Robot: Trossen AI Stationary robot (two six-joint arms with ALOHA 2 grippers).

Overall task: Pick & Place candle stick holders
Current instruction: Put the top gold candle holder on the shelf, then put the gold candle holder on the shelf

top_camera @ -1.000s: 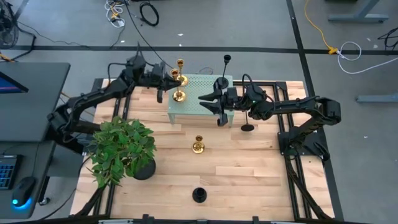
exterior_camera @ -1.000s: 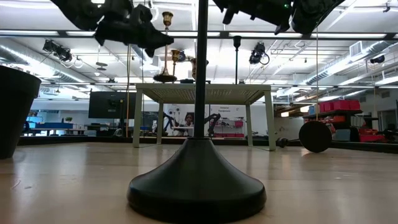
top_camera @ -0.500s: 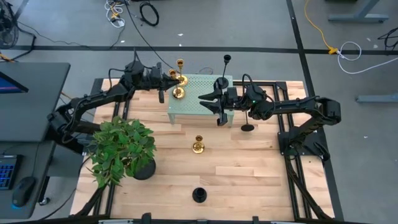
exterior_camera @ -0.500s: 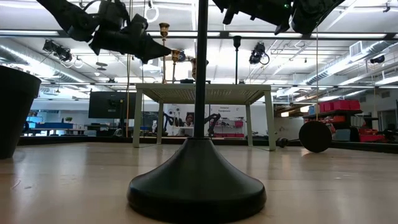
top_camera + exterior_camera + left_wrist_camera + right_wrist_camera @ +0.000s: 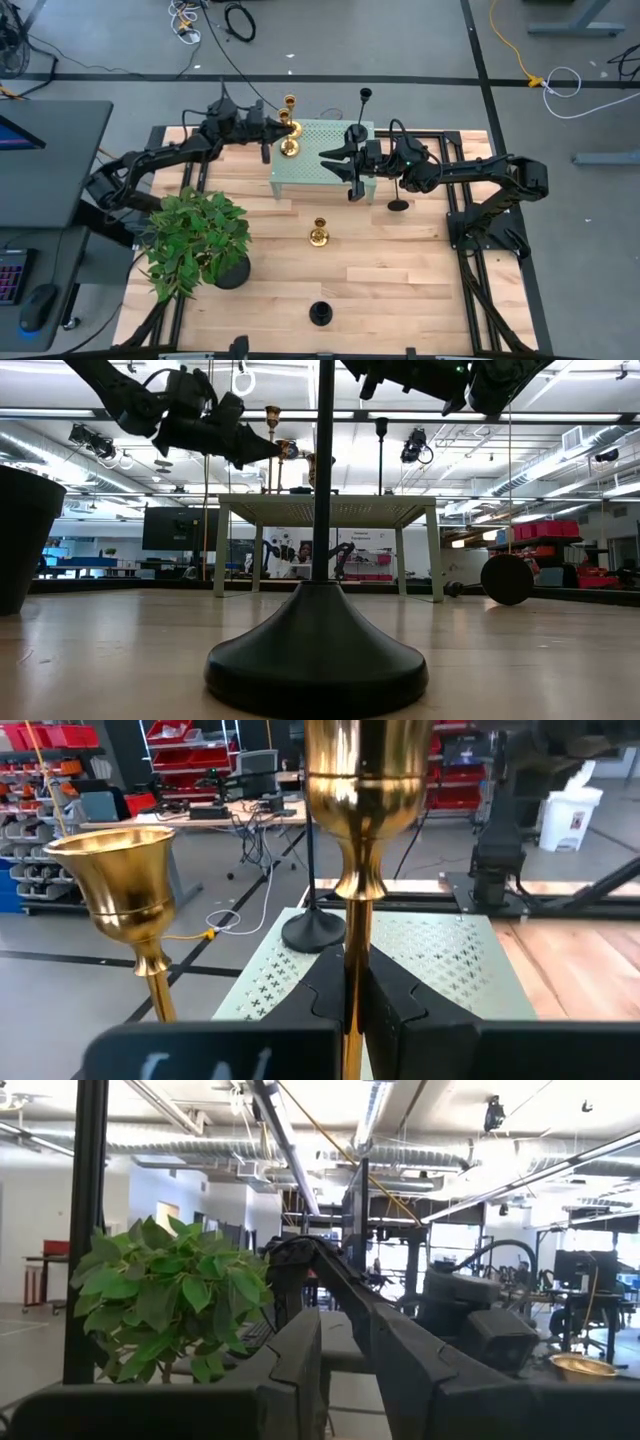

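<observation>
My left gripper is shut on a tall gold candle stick holder over the far left part of the pale green stand. A second gold holder stands beside it on the stand. A black holder stands on the stand's far right part. My right gripper hovers part open and empty over the stand's near side. A short gold holder and a black holder stand on their bases on the table; another black holder lies on its side. My left gripper pinches the gold holder's thin stem between its two fingers, below the cup. The fingers come level from the table's left and lie across the stem. The holder is upright; I cannot tell whether its base rests on the stand.
A leafy potted plant stands at the table's left near side. The black holder at the near edge fills the low view's foreground. The wooden tabletop lies bare at the near right.
My left gripper has carried the gold holder a little toward the far edge and the right, over the stand's far left part, and lowered it toward the stand's top. The holder has stayed upright. The gripper has stayed shut on the stem.
</observation>
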